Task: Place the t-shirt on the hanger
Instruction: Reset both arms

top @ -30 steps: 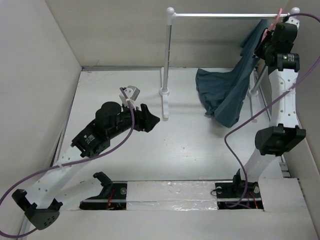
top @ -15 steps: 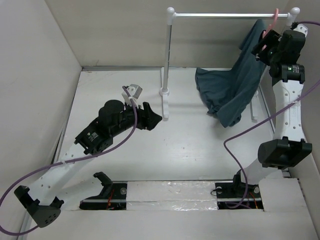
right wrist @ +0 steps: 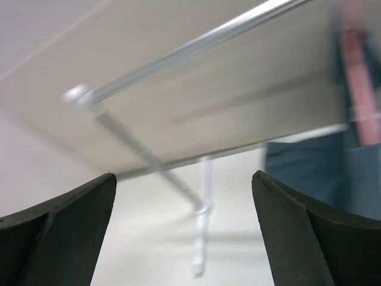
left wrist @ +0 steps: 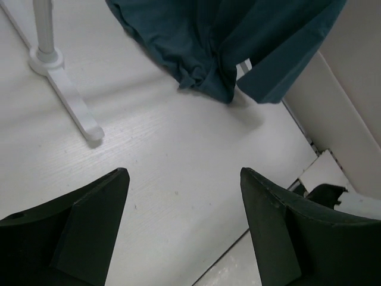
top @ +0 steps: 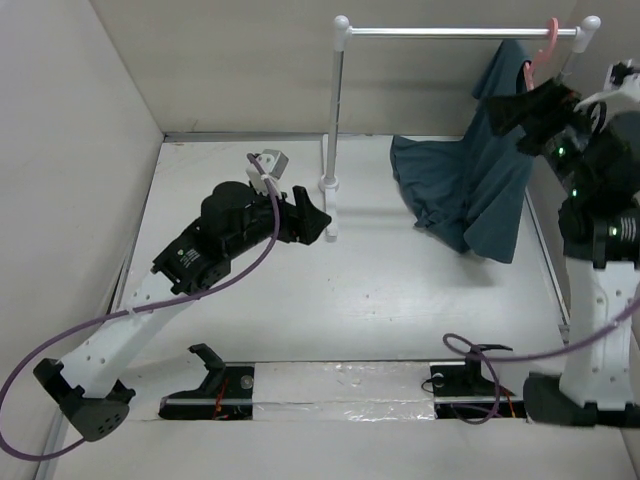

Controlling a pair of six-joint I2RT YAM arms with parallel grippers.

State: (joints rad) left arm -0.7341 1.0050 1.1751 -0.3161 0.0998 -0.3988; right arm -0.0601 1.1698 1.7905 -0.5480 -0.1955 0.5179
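- Pale-walled enclosure around a white desk point(top: 400, 300).
- At left, above the desk: left claw point(top: 318, 222), fingers spread wide, nothing between them, pointing rightward.
- Across the back: white rail point(top: 450, 32) on two posts.
- Right of centre: t-shirt point(top: 470, 190), hung from the rail's right end, lower folds sagging down to the desk.
- Hooked over the rail near the right post: hanger point(top: 543, 52), mostly hidden inside the t-shirt.
- Far right, raised just beside the t-shirt's top: right claw point(top: 512, 108), spread apart, holding nothing.
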